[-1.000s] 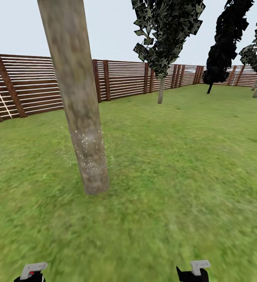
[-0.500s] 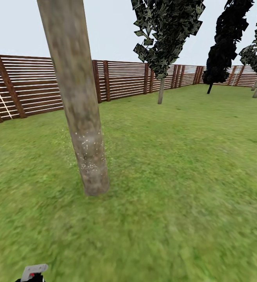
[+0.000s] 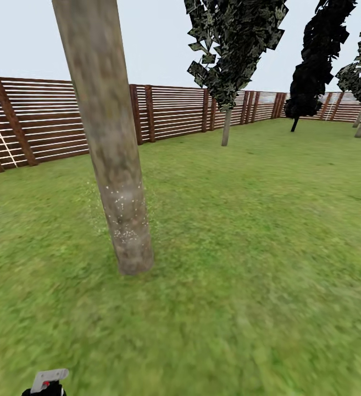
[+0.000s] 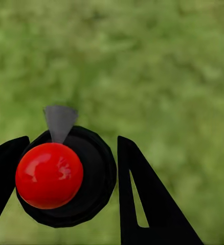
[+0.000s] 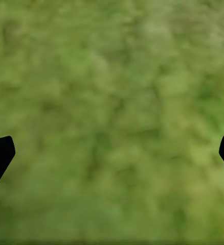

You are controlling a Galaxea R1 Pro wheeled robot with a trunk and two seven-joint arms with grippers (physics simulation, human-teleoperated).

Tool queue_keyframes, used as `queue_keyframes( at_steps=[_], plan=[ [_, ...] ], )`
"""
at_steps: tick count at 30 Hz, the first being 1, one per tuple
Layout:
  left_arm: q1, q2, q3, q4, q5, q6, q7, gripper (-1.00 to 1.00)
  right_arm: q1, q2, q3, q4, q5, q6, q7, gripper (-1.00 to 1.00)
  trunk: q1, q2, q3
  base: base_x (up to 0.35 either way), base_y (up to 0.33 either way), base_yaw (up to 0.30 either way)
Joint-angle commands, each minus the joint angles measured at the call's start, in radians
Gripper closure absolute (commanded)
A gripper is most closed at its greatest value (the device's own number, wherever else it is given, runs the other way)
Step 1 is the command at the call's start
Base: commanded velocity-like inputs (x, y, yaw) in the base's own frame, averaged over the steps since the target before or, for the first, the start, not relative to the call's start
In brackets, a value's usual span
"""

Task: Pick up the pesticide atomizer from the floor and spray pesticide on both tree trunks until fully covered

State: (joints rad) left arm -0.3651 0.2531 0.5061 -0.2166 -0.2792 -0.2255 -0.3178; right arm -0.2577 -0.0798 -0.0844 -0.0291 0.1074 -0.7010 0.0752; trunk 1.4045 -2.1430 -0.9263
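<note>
My left gripper (image 4: 66,178) is closed tight around the pesticide atomizer (image 3: 47,380), which pokes up low on my left, above the grass (image 3: 229,275). From my left wrist I see its red top (image 4: 49,175) between my two black fingers (image 4: 137,194). Ahead stands a thick tree trunk (image 3: 111,154) with white specks low down. Another tree (image 3: 227,82) is farther back by the wooden fence (image 3: 169,110). My right gripper (image 5: 112,153) has its fingers spread wide apart over grass.
</note>
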Motion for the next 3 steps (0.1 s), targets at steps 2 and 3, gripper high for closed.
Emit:
queue_keyframes(
  at_steps=[2,3],
  plan=[
    [0.0,0.0,0.001,-0.001,0.001,0.0,0.0,1.0,0.0,0.0,0.0,0.0,0.0,0.0,0.0,-1.0,0.0,0.0,0.0,0.0,0.0,0.0],
    [0.0,0.001,0.001,-0.002,0.001,0.0,0.0,1.0,0.0,0.0,0.0,0.0,0.0,0.0,0.0,-1.0,0.0,0.0,0.0,0.0,0.0,0.0]
  ],
)
